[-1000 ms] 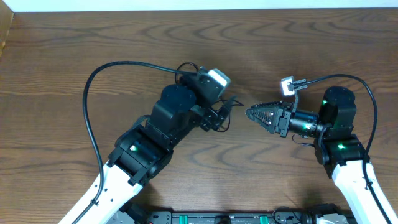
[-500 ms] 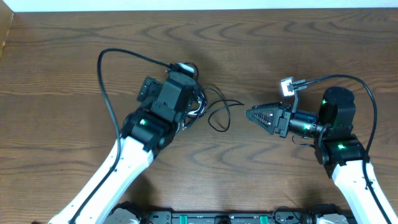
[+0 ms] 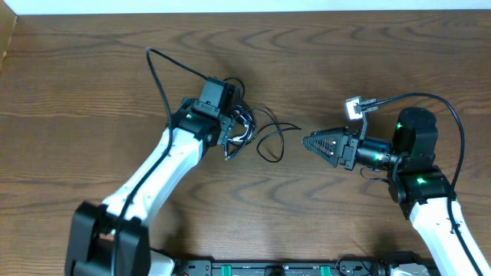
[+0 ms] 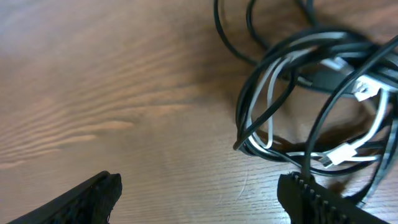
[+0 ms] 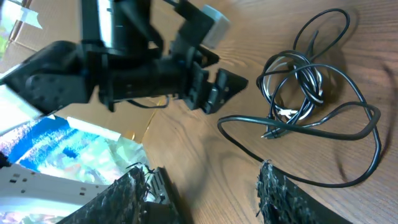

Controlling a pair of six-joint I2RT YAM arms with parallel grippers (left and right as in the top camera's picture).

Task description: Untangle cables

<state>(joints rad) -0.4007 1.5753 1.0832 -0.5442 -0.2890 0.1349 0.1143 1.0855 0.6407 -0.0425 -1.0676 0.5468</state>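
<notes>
The cables (image 3: 265, 134) lie in one tangle at the table's middle: black cords looped around a white cord with small plugs. In the left wrist view the tangle (image 4: 311, 93) lies ahead and right, with black strands passing below my right finger. My left gripper (image 3: 236, 136) is open and empty at the tangle's left side (image 4: 199, 180). My right gripper (image 3: 308, 141) is open and empty, pointing left, a short way right of the cables. The right wrist view (image 5: 202, 180) shows the tangle (image 5: 295, 81), a wide black loop (image 5: 373, 124) and the left gripper (image 5: 217, 87).
A thick black robot cable (image 3: 157, 69) arcs up from the left arm over the table's back left. Another one (image 3: 453, 115) loops over the right arm. The table's far edge (image 3: 245, 11) meets a white wall.
My left arm has swung and stretched out; its wrist turned and moved left, uncovering more of the cables. The tangle now lies partly in view. The right arm has not moved.
</notes>
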